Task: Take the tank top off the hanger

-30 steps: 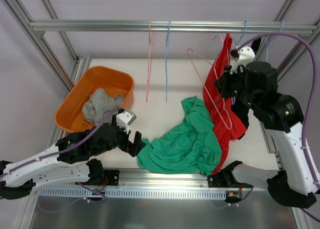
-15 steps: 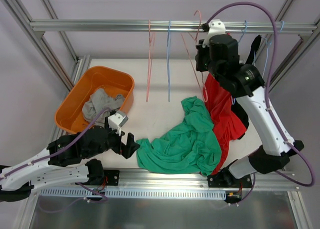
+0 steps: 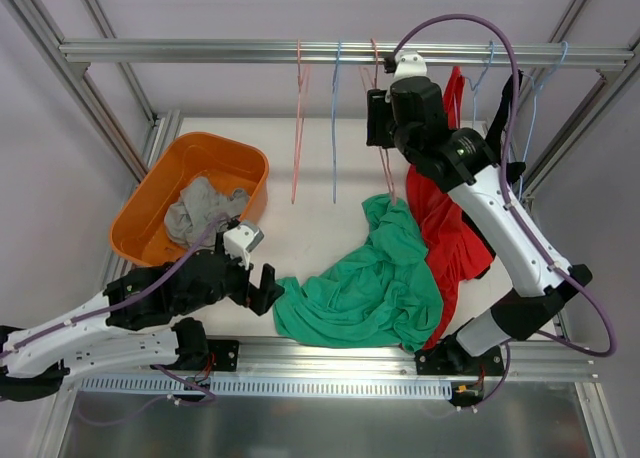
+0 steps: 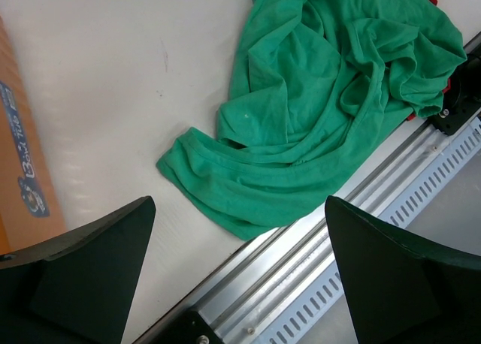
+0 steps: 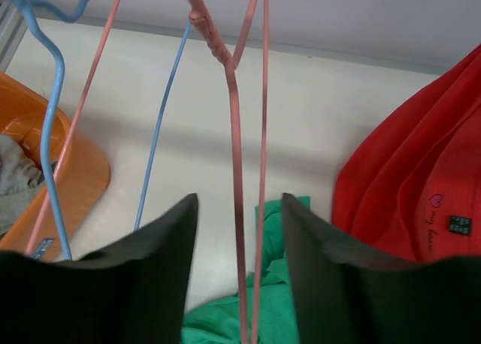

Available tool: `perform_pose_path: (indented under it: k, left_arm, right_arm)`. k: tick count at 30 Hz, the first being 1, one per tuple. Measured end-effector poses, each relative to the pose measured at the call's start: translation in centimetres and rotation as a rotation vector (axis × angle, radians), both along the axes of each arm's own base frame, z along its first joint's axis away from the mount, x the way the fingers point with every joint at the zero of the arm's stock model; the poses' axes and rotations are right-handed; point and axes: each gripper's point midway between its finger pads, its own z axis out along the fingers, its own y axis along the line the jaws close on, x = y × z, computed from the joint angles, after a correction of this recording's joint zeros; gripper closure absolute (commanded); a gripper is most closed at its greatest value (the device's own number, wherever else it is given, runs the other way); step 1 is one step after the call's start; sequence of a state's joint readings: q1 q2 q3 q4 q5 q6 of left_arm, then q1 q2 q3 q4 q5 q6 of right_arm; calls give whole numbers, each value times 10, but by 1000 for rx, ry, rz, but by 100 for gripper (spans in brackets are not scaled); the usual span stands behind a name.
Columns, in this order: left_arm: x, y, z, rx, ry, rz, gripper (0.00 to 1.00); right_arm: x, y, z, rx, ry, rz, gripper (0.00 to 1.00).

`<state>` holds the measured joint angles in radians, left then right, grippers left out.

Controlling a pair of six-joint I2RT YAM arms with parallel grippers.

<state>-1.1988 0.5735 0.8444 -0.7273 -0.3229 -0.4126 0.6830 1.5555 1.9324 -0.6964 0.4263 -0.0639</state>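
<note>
The green tank top (image 3: 380,278) lies crumpled on the white table, off any hanger; it also shows in the left wrist view (image 4: 331,96) and at the bottom of the right wrist view (image 5: 218,325). A bare pink hanger (image 3: 385,168) hangs from the top rail (image 3: 200,51). My right gripper (image 3: 375,128) is raised to it and stands open. In the right wrist view the hanger's two wires (image 5: 237,171) run between the right gripper's (image 5: 239,201) fingers without touching either. My left gripper (image 3: 268,283) is well above the table, wide open and holding nothing, just left of the tank top's hem (image 4: 239,205).
A red garment (image 3: 445,218) hangs at the right, its lower part on the table beside the green one. Another pink hanger (image 3: 298,128) and a blue hanger (image 3: 335,128) hang bare. An orange bin (image 3: 150,193) with grey cloth (image 3: 200,213) sits at the left.
My right arm swung up and left from the red garment, carrying the pink hanger to the rail, and its jaws have opened off it. The left gripper shifted only slightly.
</note>
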Motion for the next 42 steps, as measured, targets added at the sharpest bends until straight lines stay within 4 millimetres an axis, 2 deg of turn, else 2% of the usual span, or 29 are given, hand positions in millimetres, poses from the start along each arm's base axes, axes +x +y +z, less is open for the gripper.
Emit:
perform_pose_path:
  k: [1,4,9,11,17,20,22,24,28,33,35,38,40,41,42]
  left_arm:
    - [2,-4,0,2,1,-1,1]
    - [7,-21,-1,0,2,-10,1]
    - [18,-64,-9,11,10,-44,1]
    - [23,-85,-19,29,16,-74,1]
    - [34,-143,-52,65,27,-164,1]
    - [40,-175,-63,68,0,-242,1]
    - [44,-199,-66,74,-27,-301,1]
    - [49,-222,-69,80,-50,-355,1]
    - [65,-271,-75,94,-104,-433,1]
    - [80,-314,-85,96,-128,-464,1]
    - [84,-323,-95,106,-123,-465,1]
    - [87,-329,-122,142,-92,-465,2]
    - [89,-327,-147,177,-58,-458,13]
    - [88,-326,-159,194,-38,-454,25]
    - [87,-324,-170,207,-16,-447,30]
  right_arm:
    - [-2,-2,1,3,-3,0,30]
    - [-12,-9,11,21,-25,3,1]
    - [-53,-38,37,66,-87,30,1]
    - [-78,-56,52,106,-135,46,1]
    - [-174,-120,87,241,-306,112,0]
    - [-213,-139,99,289,-381,180,1]
    - [-231,-145,98,298,-398,219,1]
    - [-242,-148,92,291,-391,249,1]
    - [-252,-149,70,258,-346,284,0]
    - [-261,-150,56,239,-310,315,0]
    - [-266,-150,55,244,-310,333,1]
    - [-274,-149,55,253,-314,364,1]
    - [-278,-149,55,260,-319,381,1]
    - [-281,-149,55,263,-321,387,1]
    - [-282,-149,55,265,-323,392,1]
